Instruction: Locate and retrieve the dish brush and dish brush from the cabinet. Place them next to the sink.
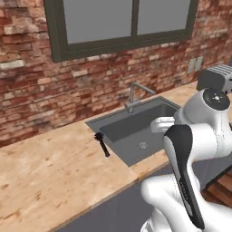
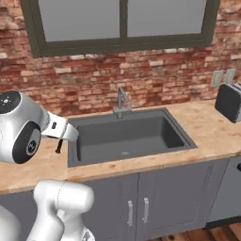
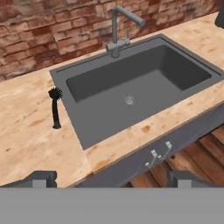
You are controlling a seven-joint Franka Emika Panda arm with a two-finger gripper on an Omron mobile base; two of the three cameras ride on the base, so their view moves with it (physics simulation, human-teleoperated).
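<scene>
While the black brush lies beside the sink, the entries run as follows.

Black brush [image 3: 55, 108]: lies flat on the tabletop [image 3: 26, 140], just beside the left rim of the sink [image 3: 131, 87], apart from the hand.
Brush, other views: a dark stick by the sink's near-left corner in the left base view [image 1: 102, 144]; a short dark stub under the white arm in the right base view [image 2: 59, 147].
Long axis: runs roughly along the sink's left edge, front to back across the tabletop.
Pointing: spiky round head toward the brick wall [image 3: 43, 39], handle end toward the tabletop's front edge.
Cream-handled brush: not placed beside the sink; by judgement this one remains to be fetched.
Hand [image 3: 111, 177]: fingers spread wide, nothing between them, raised above the front edge of the tabletop.
Step in hand: judged to be leaving the first brush set down and going to the cabinet for the second.
Doing it well: lift clear without brushing the black brush; keep the fingers wide for the next grasp; set the second brush on bare tabletop beside the first, not in the basin.
Faucet [image 3: 119, 30]: thin metal, at the sink's back rim.
Toaster [image 2: 229, 102]: on the tabletop well to the right.
Window [image 2: 122, 21]: in the wall, above the sink.
</scene>
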